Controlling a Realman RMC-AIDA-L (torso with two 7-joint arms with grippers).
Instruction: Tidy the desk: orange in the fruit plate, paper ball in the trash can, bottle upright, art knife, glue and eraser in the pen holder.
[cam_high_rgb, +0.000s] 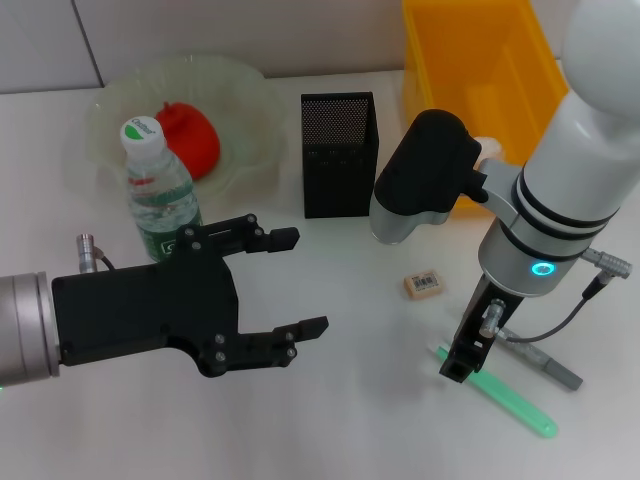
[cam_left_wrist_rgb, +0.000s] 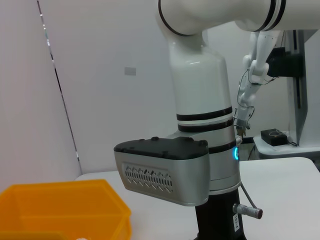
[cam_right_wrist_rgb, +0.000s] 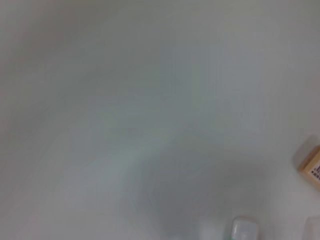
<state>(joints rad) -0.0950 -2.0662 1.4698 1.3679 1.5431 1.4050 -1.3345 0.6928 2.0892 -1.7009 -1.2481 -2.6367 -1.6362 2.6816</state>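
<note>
The orange (cam_high_rgb: 190, 139) lies in the pale-green fruit plate (cam_high_rgb: 250, 100) at 11 o'clock; the bottle (cam_high_rgb: 160, 195) stands upright beside it. The beige eraser (cam_high_rgb: 423, 284) lies on the counter (cam_high_rgb: 350, 400) at 3 o'clock. The left pincer (cam_high_rgb: 300, 285) hangs open. The right pincer (cam_high_rgb: 458, 365) points down at the green art knife (cam_high_rgb: 510, 398); its grip cannot be determined.

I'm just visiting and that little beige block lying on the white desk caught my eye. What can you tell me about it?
The small beige rectangular eraser lies flat on the white desk, its white printed label facing up. It sits alone, touching nothing else, in front of the black mesh pen holder and beside the right arm's gripper. One corner of it also shows in the right wrist view.
</note>
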